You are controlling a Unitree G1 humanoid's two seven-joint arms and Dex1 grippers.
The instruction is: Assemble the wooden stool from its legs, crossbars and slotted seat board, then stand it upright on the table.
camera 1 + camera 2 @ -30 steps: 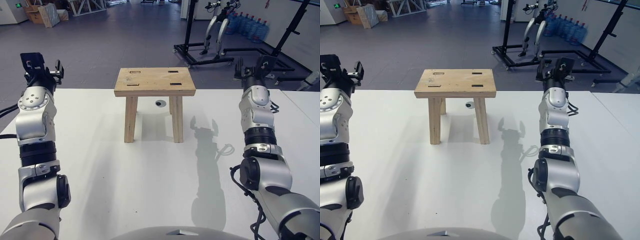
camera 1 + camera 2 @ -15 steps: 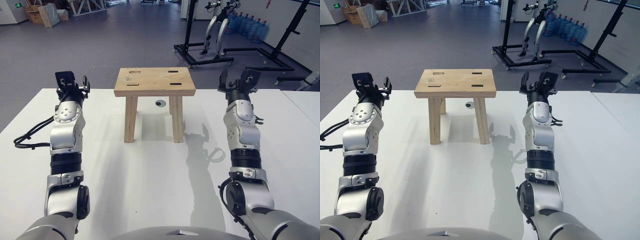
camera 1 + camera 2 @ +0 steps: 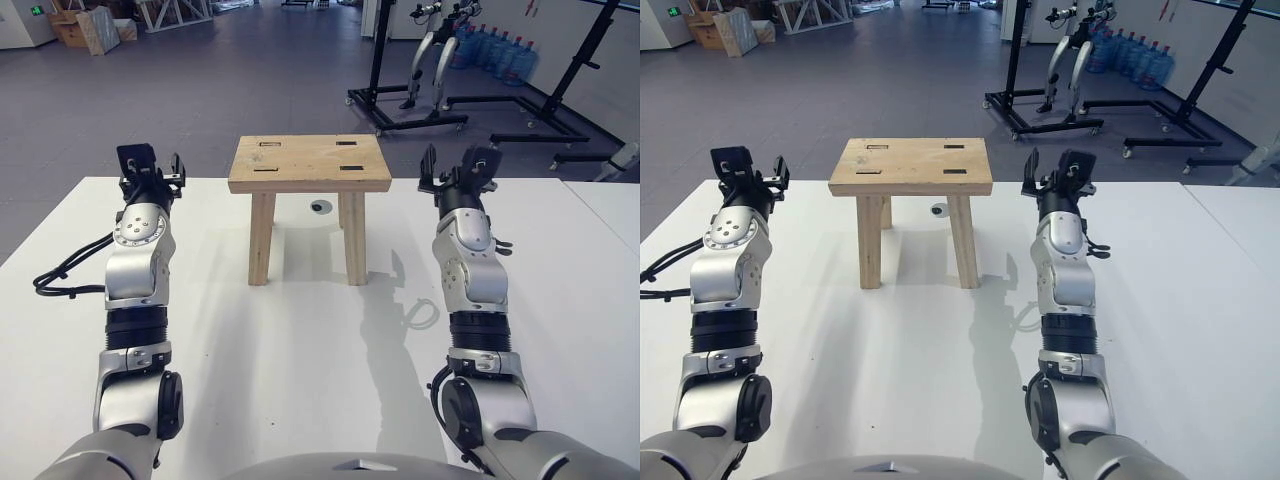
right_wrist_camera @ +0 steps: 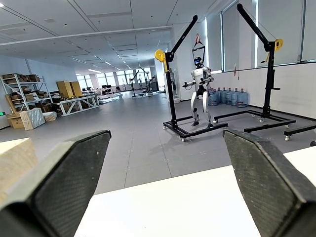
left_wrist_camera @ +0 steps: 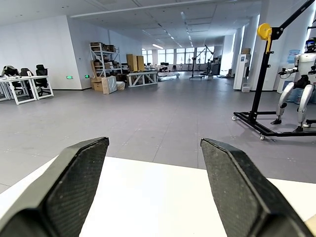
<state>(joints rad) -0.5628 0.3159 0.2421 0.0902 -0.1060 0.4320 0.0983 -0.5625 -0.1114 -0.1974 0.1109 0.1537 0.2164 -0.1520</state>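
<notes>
White table point(image 3: 300, 380): wooden stool point(image 3: 309, 163) stands upright on four legs; small round object point(image 3: 321, 207) lies beneath the seat.

The wooden stool point(image 3: 911, 168) stands upright near the far edge of the white table point(image 3: 890, 360). The left pincer point(image 3: 748, 168) and right pincer point(image 3: 1053, 172) hang either side, apart from it.

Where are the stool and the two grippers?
stool point(image 3: 309, 163), left eye view, top of seat board.
left gripper point(image 5: 155, 148), left wrist view, midway between fingertips.
right gripper point(image 4: 166, 140), right wrist view, midway between fingertips.
</notes>
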